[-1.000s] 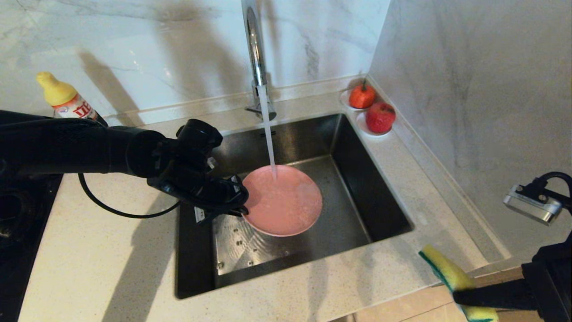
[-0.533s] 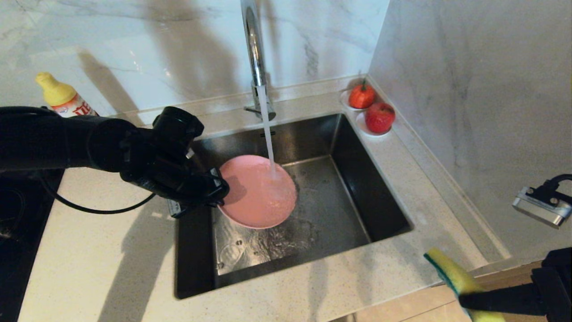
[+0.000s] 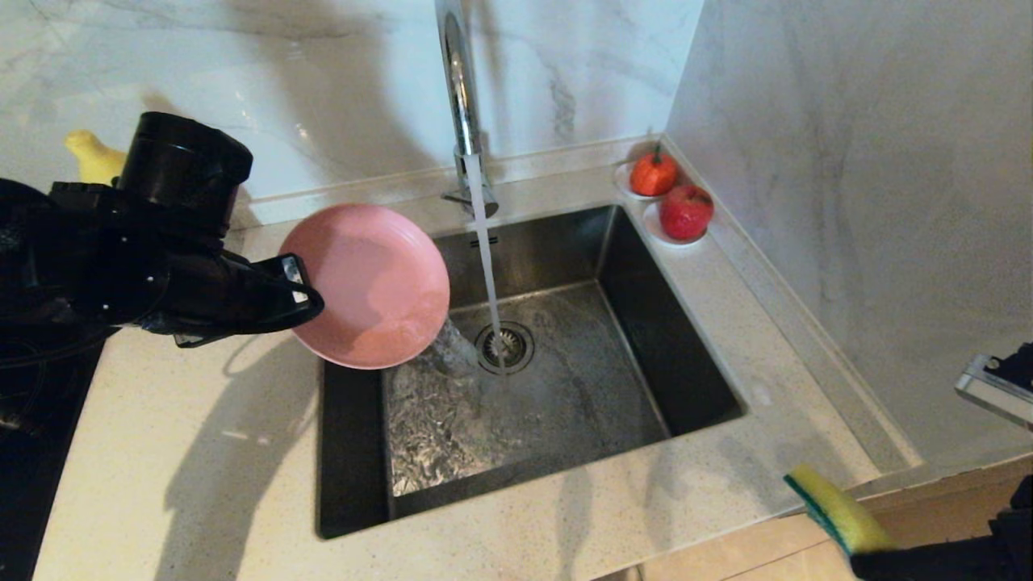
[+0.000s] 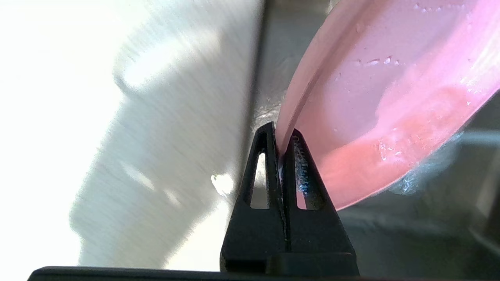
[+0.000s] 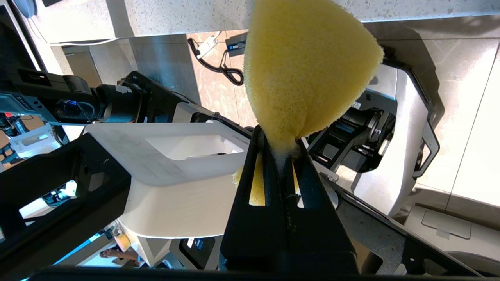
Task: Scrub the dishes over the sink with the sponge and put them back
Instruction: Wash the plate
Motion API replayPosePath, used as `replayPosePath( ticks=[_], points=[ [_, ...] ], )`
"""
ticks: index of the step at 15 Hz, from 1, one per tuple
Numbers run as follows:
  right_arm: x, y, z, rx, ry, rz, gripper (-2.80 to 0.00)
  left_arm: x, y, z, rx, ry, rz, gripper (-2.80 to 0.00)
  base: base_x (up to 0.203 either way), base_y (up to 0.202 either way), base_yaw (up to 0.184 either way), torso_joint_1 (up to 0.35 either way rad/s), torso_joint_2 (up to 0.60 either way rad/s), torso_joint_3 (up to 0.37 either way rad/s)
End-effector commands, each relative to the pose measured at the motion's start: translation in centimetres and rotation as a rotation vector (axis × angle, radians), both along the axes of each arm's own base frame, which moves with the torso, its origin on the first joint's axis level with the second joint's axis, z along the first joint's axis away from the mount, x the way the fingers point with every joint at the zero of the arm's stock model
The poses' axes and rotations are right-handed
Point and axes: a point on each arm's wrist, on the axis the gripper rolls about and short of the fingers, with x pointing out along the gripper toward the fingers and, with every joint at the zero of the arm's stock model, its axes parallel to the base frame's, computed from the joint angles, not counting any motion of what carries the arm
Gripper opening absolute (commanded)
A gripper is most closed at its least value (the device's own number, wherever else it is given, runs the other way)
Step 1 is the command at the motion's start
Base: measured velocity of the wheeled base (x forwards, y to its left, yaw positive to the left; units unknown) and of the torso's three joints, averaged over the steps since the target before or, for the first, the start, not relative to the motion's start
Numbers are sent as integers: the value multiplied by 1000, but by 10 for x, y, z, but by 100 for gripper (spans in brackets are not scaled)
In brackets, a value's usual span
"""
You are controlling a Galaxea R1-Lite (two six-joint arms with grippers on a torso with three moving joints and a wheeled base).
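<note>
My left gripper (image 3: 305,297) (image 4: 280,132) is shut on the rim of the pink plate (image 3: 367,282) (image 4: 390,97). It holds the plate tilted above the left edge of the sink (image 3: 581,403). Water runs off the plate's low edge into the basin. The faucet (image 3: 460,97) runs a stream onto the drain (image 3: 504,345), just right of the plate. My right gripper (image 3: 863,557) (image 5: 279,140) is off the counter's front right corner, shut on the yellow sponge (image 3: 835,512) (image 5: 308,66), which sticks up past the fingers. No bowl or chopsticks are in view.
Two red fruits (image 3: 654,173) (image 3: 687,211) sit on small white dishes at the sink's back right corner. A yellow-capped bottle (image 3: 93,157) stands behind my left arm. A black stove (image 3: 32,387) lies at the far left, and a marble wall closes the right side.
My left gripper has lifted the pink plate out from under the stream, up and to the left, and tilted it so water pours off. The right gripper with the sponge has barely moved.
</note>
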Motion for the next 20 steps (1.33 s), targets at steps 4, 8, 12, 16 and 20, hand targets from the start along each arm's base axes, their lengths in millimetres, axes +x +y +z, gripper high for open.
replayPosePath(
  ticks=[4,8,12,16,20],
  points=[
    [-2,-1,0,5,-2,1,-280,-32,13,17,97,-329,-11,-280,0,0,0,0,0,0],
    [0,0,-1,0,3,0,-280,-47,17,16,181,-517,-39,-280,0,0,0,0,0,0],
    [2,1,-1,-1,5,0,-280,-63,20,31,263,-713,-61,-280,0,0,0,0,0,0],
    [5,2,-1,-2,10,1,-280,-75,21,36,253,-756,-104,-280,0,0,0,0,0,0],
    [0,1,3,11,-7,8,-280,-84,23,34,239,-740,-122,-280,0,0,0,0,0,0]
  ],
)
